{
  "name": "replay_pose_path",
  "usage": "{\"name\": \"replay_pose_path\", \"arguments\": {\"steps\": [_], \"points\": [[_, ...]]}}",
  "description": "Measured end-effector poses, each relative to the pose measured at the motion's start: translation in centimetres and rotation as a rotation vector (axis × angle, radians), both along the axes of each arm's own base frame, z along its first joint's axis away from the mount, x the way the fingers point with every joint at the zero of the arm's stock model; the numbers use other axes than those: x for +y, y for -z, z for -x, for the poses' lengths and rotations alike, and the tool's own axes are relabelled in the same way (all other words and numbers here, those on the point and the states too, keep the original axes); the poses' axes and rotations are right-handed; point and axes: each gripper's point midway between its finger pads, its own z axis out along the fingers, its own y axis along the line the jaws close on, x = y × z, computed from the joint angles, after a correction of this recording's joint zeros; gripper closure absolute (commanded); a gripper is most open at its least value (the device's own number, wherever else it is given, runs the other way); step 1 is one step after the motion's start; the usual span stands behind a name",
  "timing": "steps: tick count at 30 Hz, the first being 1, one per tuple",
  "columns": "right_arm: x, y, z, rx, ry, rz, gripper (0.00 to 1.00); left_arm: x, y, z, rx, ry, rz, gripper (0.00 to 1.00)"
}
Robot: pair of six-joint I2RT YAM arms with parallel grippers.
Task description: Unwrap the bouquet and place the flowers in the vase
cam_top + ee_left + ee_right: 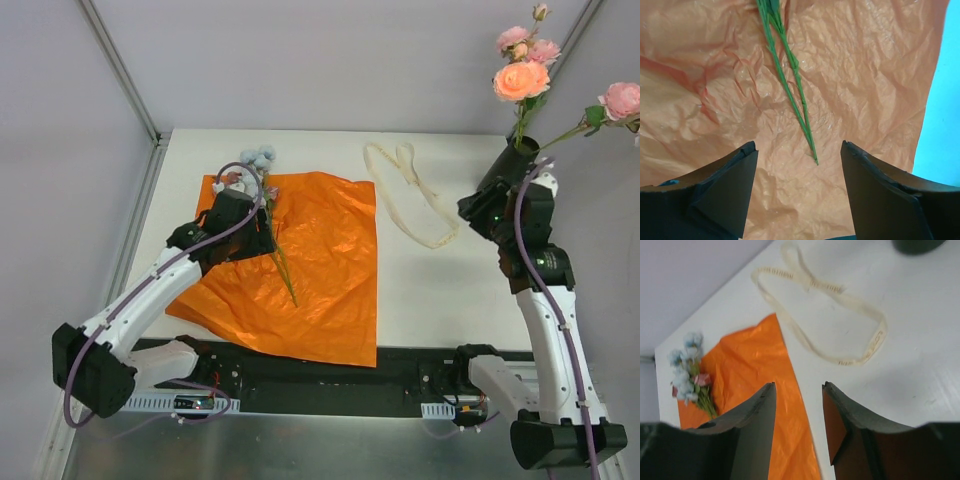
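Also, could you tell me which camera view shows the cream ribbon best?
The right wrist view: the ribbon lies close and whole as a loose loop on the white table, beside the orange paper. The top external view also shows it whole, but smaller. The left wrist view shows none of it.

Bare table (pixel 425 290) between orange paper (pixel 330 270) and vase (pixel 516 158), with only the loose cream ribbon (pixel 852 361) across its far part.

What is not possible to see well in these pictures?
Vase base: top view, hidden behind the right arm; right wrist view, only a sliver shows at the top edge.
Blooms of the stems: left wrist view, cut off by the top edge.
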Motion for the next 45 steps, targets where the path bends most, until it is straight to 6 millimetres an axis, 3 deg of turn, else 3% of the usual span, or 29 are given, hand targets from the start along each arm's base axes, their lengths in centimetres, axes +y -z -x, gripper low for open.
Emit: {"name": "replay_pose_path", "arguments": {"steps": [4, 7, 13, 15, 24, 45], "points": [[3.7, 4.0, 0.8, 0.096, -0.119, -0.059, 0.53, -0.8, 2.7, -0.6, 0.107, -0.063, 0.014, 0.39], [5.6, 5.1, 1.5, 0.123, -0.182, -0.094, 0.53, -1.0, 4.2, -1.1, 0.152, -0.107, 0.006, 0.44], [7.3, 4.3, 2.9, 0.080, -0.249, -0.147, 0.53, -0.2, 7.4, -2.8, 0.215, -0.193, -0.029, 0.53], [7.8, 3.5, 3.2, 0.050, -0.271, -0.160, 0.53, 0.2, 9.8, -3.3, 0.268, -0.223, -0.066, 0.56], [8.1, 3.3, 3.4, 0.040, -0.296, -0.165, 0.53, 0.1, 13.2, -4.6, 0.327, -0.268, -0.108, 0.60], [8.3, 3.7, 3.4, 0.045, -0.312, -0.157, 0.53, -0.6, 13.2, -6.8, 0.301, -0.282, -0.107, 0.63]]}}
